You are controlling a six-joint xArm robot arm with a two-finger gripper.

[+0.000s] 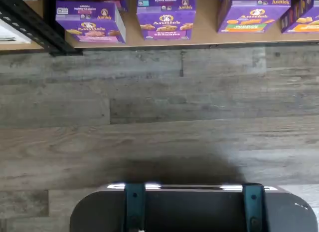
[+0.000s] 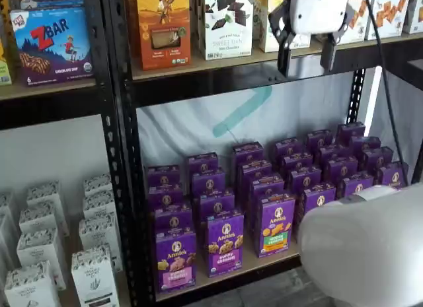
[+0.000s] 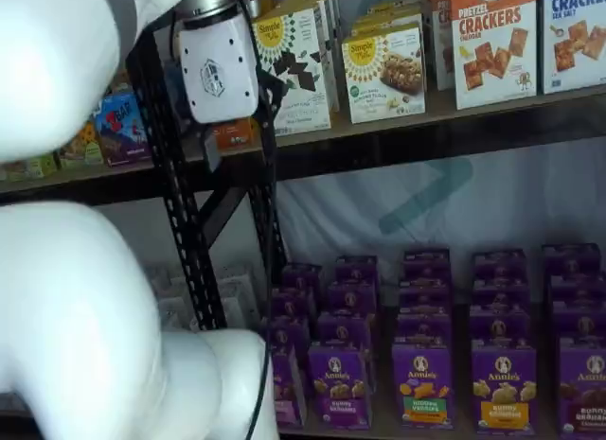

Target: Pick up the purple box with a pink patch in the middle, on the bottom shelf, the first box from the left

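The purple box (image 2: 176,261) stands upright at the left front of the bottom shelf (image 2: 264,263), with a rabbit logo and a pink band low on its front. It also shows in the wrist view (image 1: 90,22) on the tan board (image 1: 209,38). In a shelf view (image 3: 284,391) the white arm partly hides it. My gripper (image 2: 305,59) hangs high up in front of the upper shelf, far above and right of the box. Its two black fingers (image 2: 284,56) show a plain gap and hold nothing. The gripper's white body also shows in a shelf view (image 3: 219,66).
A purple-banded carton (image 2: 226,244) and a green/orange-banded one (image 2: 275,224) stand right of the box, with several rows behind. A black upright (image 2: 125,188) stands just left of it. White cartons (image 2: 39,254) fill the left rack. A dark mount (image 1: 194,207) hangs over grey floor (image 1: 159,117).
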